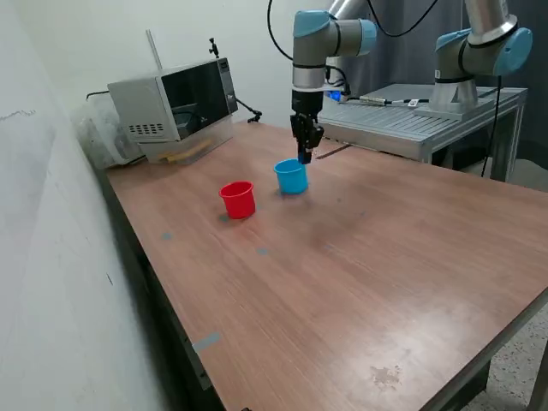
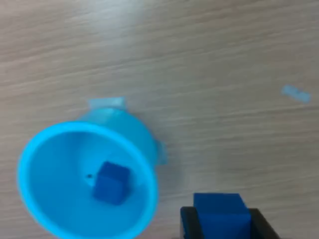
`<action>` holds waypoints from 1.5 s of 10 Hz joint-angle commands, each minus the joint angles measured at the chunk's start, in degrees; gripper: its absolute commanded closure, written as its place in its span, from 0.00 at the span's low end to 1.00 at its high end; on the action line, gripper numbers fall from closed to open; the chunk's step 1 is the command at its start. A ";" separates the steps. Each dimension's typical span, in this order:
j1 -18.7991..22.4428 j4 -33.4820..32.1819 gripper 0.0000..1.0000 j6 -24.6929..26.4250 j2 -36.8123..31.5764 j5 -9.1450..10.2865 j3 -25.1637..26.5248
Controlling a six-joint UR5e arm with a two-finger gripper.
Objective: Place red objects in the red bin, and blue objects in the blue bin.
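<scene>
While pinching blue cube (image 2: 221, 213) between fingers (image 2: 188, 225) | beside blue bin (image 2: 87, 179) rim; centre over opening before release; one cube (image 2: 112, 182) already inside

Two cups on the table (image 1: 360, 257), well toward its far side: one cup (image 1: 238, 199) at nine o'clock of the other cup (image 1: 292, 176), near but apart. Inside the latter, one cube (image 2: 111, 182) on the bottom. Just above that cup's rim at about two o'clock, the gripper (image 1: 306, 154), with a second cube (image 2: 221, 215) between its fingers. At eleven o'clock of both cups, a microwave (image 1: 175, 101) by the wall.
</scene>
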 commanded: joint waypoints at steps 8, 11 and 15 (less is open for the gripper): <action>-5.87 1.51 0.00 -1.41 -0.70 -0.10 1.59; -5.70 1.60 0.00 -1.41 -4.71 -0.19 4.13; 0.09 20.79 0.00 -1.41 -25.96 -0.45 6.43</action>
